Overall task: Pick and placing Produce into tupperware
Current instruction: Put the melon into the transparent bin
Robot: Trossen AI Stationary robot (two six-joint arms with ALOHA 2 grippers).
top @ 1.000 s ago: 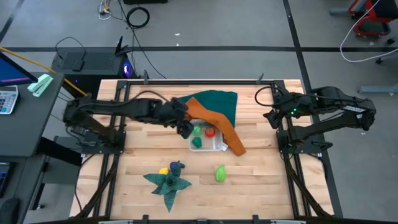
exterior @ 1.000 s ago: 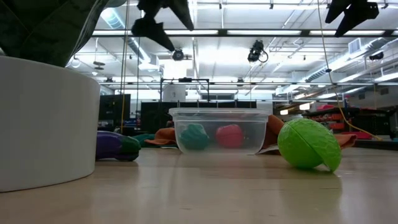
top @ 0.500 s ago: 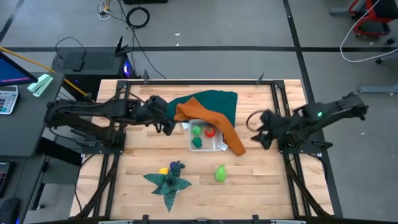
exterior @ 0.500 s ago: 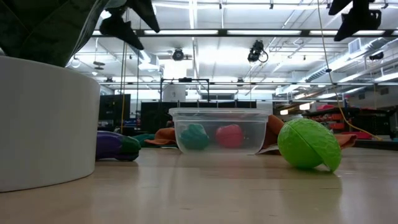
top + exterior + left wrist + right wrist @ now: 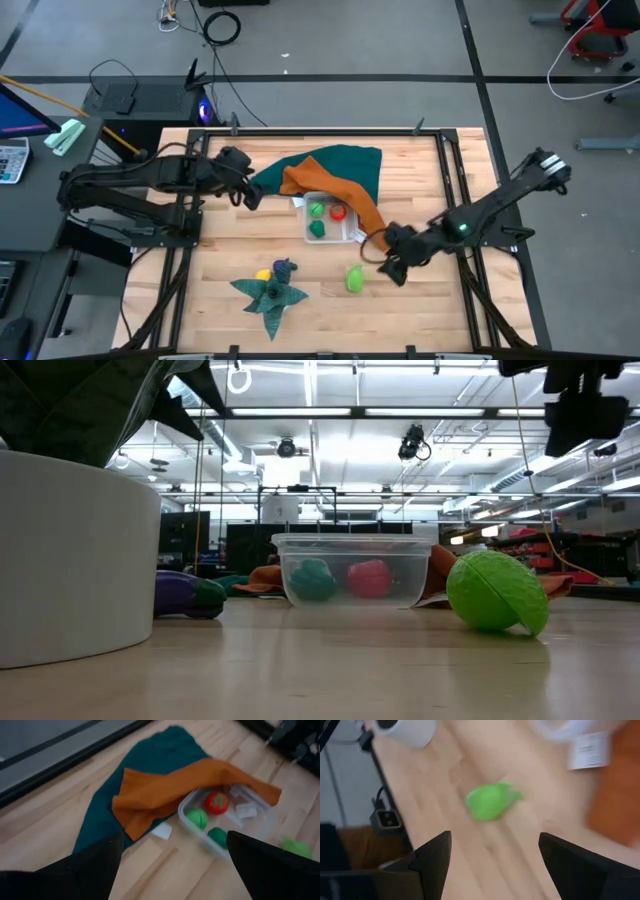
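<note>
The clear tupperware (image 5: 330,219) stands mid-table with a red (image 5: 217,802), a light green (image 5: 197,817) and a dark green (image 5: 218,836) piece of produce in it. Another light green piece (image 5: 353,278) lies on the wood nearer the front. A yellow piece (image 5: 262,274) and a purple piece (image 5: 285,267) sit by the star-shaped dark green plant (image 5: 270,295). My right gripper (image 5: 390,268) hangs open just right of the loose green piece (image 5: 490,800), above the table. My left gripper (image 5: 247,198) is open, left of the tupperware.
A long orange cloth (image 5: 340,195) lies draped over the tupperware's far and right rim, on top of a teal cloth (image 5: 345,165) at the back. A big white round object (image 5: 70,550) stands close to the low camera at the table's front.
My right gripper has swung from the table's right edge toward the middle and near side, sinking and tipping downward, and now hangs by the loose green piece. My left gripper has drawn back from over the tupperware toward the table's left edge. Nothing on the table has moved.
</note>
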